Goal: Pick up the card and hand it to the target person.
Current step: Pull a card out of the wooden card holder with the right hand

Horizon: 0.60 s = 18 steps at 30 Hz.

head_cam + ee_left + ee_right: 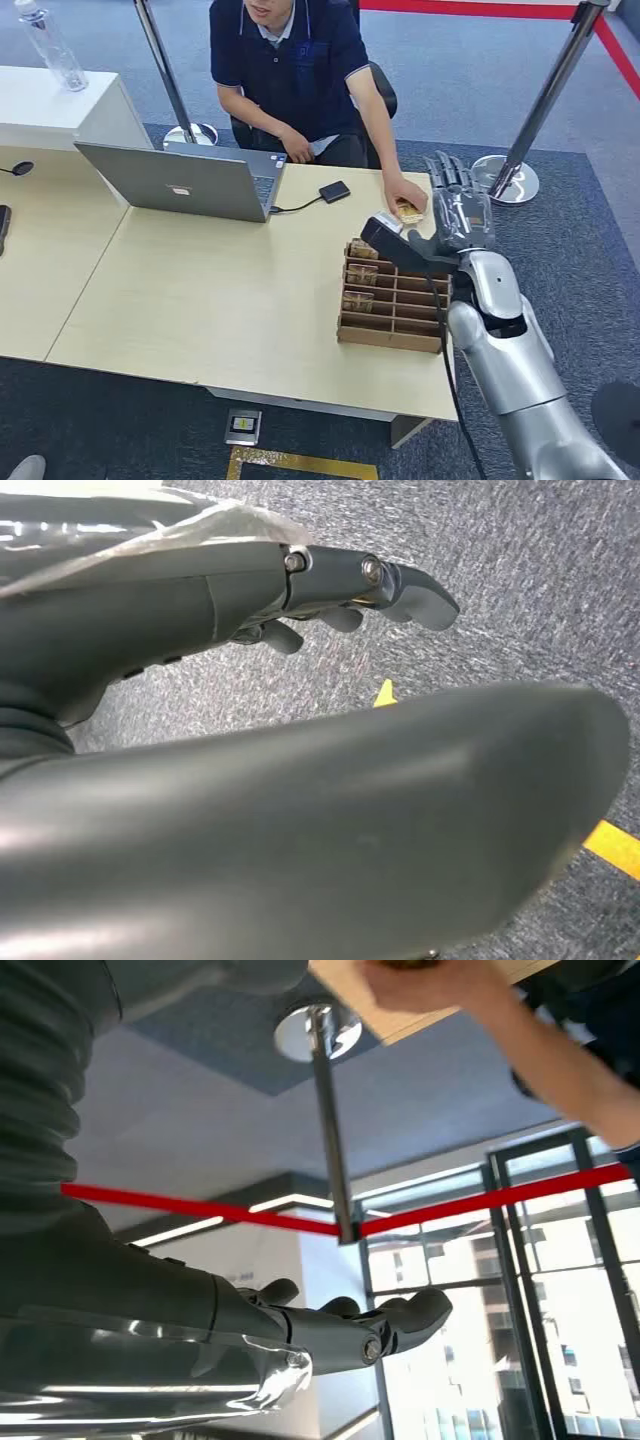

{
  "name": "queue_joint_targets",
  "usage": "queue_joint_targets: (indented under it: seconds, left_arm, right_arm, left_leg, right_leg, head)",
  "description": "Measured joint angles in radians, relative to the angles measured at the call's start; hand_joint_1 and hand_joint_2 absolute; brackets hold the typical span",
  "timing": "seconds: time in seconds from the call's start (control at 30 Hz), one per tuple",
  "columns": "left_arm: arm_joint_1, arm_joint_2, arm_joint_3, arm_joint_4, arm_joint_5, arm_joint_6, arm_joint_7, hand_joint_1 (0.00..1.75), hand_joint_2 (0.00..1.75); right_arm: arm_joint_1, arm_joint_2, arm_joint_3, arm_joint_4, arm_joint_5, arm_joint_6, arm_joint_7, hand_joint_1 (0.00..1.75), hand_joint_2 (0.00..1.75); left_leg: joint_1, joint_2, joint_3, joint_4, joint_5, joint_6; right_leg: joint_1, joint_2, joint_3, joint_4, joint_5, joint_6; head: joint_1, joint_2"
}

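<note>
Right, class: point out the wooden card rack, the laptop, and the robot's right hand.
wooden card rack (pixel 392 305), head view, on its middle dividers.
laptop (pixel 177 182), head view, on the lid's grey back.
right hand (pixel 462 205), head view, on the back of the hand.

A: Which colours mark the table (pixel 189 300) and the items at its 12 o'clock edge?

B: Pale wood-grain top; silver-grey laptop (pixel 177 182); small black box (pixel 334 191) on a black cable.

A: And toward 3 o'clock?

B: Brown cardboard divider tray (pixel 392 300); gold-patterned card (pixel 409 212) under the person's hand (pixel 404 192). The person's shirt (pixel 290 60) is navy.

A: The robot?

B: Silver arm, dark grey right hand (pixel 459 205); dark grey left hand (pixel 362 585) over speckled blue-grey carpet (pixel 528 570) with yellow lines.
</note>
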<state>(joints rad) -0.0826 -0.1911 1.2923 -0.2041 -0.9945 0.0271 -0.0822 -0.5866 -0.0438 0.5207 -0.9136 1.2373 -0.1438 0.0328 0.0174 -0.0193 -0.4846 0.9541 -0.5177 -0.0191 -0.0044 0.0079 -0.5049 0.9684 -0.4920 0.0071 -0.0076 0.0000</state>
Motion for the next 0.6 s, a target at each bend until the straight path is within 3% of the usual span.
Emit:
queue_joint_targets:
  seconds: [0.03, 0.17, 0.47, 0.6]
  left_arm:
    - [0.000, 0.000, 0.000, 0.000, -0.001, -0.001, 0.000, 0.00, 0.00]
    - [-0.001, 0.001, 0.001, 0.000, -0.006, -0.007, -0.001, 0.00, 0.00]
    - [-0.003, 0.001, 0.004, 0.000, -0.013, -0.002, -0.001, 0.00, 0.00]
    - [-0.003, 0.001, 0.006, 0.001, -0.010, 0.006, 0.000, 0.00, 0.00]
  right_arm:
    - [0.008, -0.003, 0.000, -0.005, 0.007, -0.007, 0.006, 0.09, 1.75]
    - [0.082, -0.008, -0.005, -0.043, 0.022, -0.070, 0.027, 1.37, 1.75]
    - [0.207, 0.052, -0.055, -0.106, 0.003, -0.192, -0.004, 1.26, 1.75]
    - [0.221, 0.083, -0.077, -0.105, -0.007, -0.219, -0.048, 1.04, 1.75]
  left_leg:
    - [0.000, 0.000, 0.000, 0.000, 0.000, 0.000]
    - [0.000, 0.000, 0.000, 0.000, 0.000, 0.000]
    - [0.000, 0.000, -0.001, -0.001, 0.000, 0.000]
    - [0.000, 0.000, -0.001, -0.001, 0.000, 0.000]
  right_leg:
    - [0.000, 0.000, 0.000, 0.000, 0.000, 0.000]
    - [0.000, 0.000, 0.000, 0.000, 0.000, 0.000]
    - [0.000, 0.000, -0.001, 0.000, 0.000, 0.000]
    - [0.000, 0.000, -0.001, 0.000, 0.000, 0.000]
  head:
    - [0.000, 0.000]
    - [0.000, 0.000]
    - [0.000, 0.000]
    - [0.000, 0.000]
